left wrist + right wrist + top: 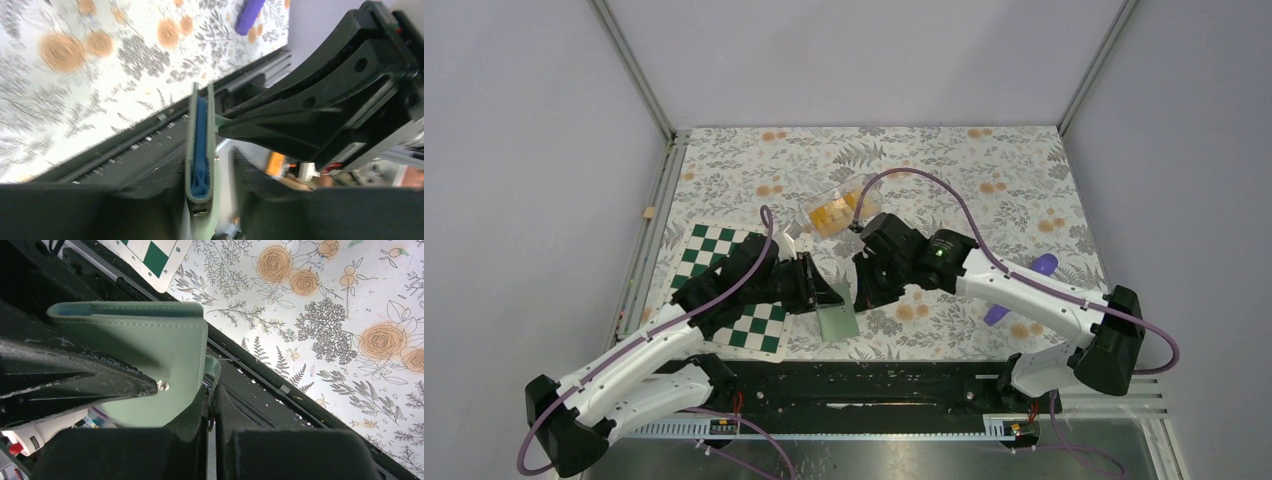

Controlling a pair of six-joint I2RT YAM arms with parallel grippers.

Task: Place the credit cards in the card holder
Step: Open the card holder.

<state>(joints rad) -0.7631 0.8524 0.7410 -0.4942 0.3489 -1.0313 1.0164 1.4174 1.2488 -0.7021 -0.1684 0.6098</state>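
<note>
Top external view: left gripper (822,293) and right gripper (860,298) each pinch the card holder (836,322). Recommend parting its mouth evenly; credit cards (829,213) wait beyond the holder.

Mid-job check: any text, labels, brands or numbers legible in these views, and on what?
None can be read.
The green card holder shows a plain face with a snap stud, no brand.
The credit cards are too small to show any print.
The chequered board bears only squares.
</note>
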